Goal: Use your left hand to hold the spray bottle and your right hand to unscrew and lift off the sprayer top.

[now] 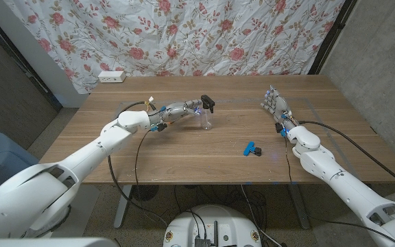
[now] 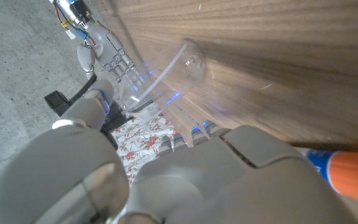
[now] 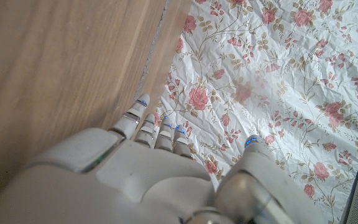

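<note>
A: Surface? Room?
B: Wooden counter [image 1: 184,154], plank grain. Floral sheet [image 1: 184,34] hangs behind it, grey wall at the right, white power strip [image 1: 112,76] on the far left edge.
A: Bottle?
B: Clear spray bottle [image 1: 206,121] stands upright mid-counter, black sprayer top [image 1: 207,103] still on. Left robot hand [image 1: 184,110] is open beside it; the left wrist view shows the clear body just beyond the fingers.
A: Right?
B: Right robot hand [image 1: 274,104] holds nothing, fingers straight, apart, well away from the bottle near the far right. Small blue-and-black object [image 1: 253,149] lies between them, nearer the front.
</note>
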Tool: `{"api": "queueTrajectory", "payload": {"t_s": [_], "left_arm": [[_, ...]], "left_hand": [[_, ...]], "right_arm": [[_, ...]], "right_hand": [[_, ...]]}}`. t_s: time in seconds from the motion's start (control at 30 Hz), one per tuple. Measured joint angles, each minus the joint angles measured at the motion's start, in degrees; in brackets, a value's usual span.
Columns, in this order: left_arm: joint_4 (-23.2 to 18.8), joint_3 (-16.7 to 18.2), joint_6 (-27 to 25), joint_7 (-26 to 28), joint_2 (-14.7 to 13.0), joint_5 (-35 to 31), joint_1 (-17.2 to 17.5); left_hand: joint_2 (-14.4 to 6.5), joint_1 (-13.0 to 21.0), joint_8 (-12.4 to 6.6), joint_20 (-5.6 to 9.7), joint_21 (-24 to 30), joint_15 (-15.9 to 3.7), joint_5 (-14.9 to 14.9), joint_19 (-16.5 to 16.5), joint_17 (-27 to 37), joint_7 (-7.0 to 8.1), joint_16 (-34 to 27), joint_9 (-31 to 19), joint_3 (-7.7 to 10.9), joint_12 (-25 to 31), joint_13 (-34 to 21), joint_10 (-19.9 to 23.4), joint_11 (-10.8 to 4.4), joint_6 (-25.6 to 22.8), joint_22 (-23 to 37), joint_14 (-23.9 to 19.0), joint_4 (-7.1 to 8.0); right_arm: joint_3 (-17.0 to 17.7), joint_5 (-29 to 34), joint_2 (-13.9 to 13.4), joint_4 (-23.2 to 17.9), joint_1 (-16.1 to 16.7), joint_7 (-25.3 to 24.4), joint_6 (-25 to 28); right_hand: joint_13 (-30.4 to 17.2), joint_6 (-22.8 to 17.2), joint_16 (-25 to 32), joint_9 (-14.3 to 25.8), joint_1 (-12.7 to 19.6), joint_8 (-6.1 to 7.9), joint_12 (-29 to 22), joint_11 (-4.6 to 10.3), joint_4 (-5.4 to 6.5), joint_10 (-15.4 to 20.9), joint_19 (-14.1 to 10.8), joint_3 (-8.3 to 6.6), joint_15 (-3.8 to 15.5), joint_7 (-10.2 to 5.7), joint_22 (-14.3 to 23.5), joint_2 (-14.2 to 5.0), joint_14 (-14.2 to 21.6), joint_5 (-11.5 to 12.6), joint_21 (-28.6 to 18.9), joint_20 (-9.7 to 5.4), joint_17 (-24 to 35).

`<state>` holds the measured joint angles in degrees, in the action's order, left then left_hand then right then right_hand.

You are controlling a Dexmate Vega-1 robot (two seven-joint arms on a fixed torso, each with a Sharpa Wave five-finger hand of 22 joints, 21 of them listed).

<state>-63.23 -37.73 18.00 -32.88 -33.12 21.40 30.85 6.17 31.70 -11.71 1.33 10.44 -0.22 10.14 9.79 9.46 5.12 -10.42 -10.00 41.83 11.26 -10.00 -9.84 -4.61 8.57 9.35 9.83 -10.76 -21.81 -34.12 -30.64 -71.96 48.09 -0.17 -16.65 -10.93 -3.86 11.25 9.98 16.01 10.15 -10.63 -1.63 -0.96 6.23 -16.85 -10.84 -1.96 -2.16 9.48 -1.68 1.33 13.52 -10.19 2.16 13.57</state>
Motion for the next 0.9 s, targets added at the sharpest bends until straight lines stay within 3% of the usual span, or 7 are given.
{"api": "queueTrajectory", "payload": {"t_s": [0.3, 0.6, 0.9], "left_arm": [[1.6, -0.6, 2.3, 2.3, 1.7, -1.5, 0.5], [3.7, -1.1, 4.3, 4.6, 3.3, -2.6, 0.9], [6.5, -1.3, 6.3, 6.6, 5.1, -3.5, 0.7]], "left_hand": [[0.8, 0.8, -0.45, 0.22, 0.4, -1.05, 0.0, 0.2, 0.0, 0.03, -0.4, 0.0, -0.15, 0.4, 0.0, 0.1, -0.76, -1.8, 0.0, 0.0, 0.15], [1.9, 1.9, -1.11, 0.21, 0.3, -1.67, 0.0, 0.2, 0.0, -0.27, -0.8, 0.0, -0.56, 1.0, -0.1, 3.1, -1.6, -3.4, 0.0, -0.5, 0.22], [2.9, 5.1, -2.94, 0.65, 0.7, -1.72, 0.0, -2.4, 0.3, -0.72, -1.3, -0.3, -1.41, 2.1, -0.6, 9.2, -1.97, -8.5, 0.0, -7.3, -0.04]], "right_arm": [[0.1, 0.0, -0.3, -0.9, 0.8, -0.3, 0.0], [0.4, 0.0, -0.8, -2.2, 1.8, -0.9, 0.2], [0.7, -0.1, -1.2, -3.2, 2.7, -1.6, 0.4]], "right_hand": [[0.0, 0.0, 0.0, 0.0, 0.0, 0.0, 0.0, 0.0, -0.24, 0.0, 0.4, -0.25, 0.0, 0.0, 0.0, 0.0, 0.0, -0.4, 0.0, -0.42, 0.0], [0.0, 0.0, 0.0, 0.0, 0.0, 0.0, 0.0, 0.0, -0.24, 0.0, 0.4, -0.25, 0.0, 0.0, 0.0, 0.0, 0.0, -0.4, 0.0, -0.42, 0.0], [0.0, 0.0, 0.0, 0.0, 0.0, 0.0, 0.0, 0.0, -0.47, 0.0, 0.4, -0.01, 0.01, 0.0, 0.0, 0.0, 0.0, -0.4, -0.2, -0.42, -0.1]]}}
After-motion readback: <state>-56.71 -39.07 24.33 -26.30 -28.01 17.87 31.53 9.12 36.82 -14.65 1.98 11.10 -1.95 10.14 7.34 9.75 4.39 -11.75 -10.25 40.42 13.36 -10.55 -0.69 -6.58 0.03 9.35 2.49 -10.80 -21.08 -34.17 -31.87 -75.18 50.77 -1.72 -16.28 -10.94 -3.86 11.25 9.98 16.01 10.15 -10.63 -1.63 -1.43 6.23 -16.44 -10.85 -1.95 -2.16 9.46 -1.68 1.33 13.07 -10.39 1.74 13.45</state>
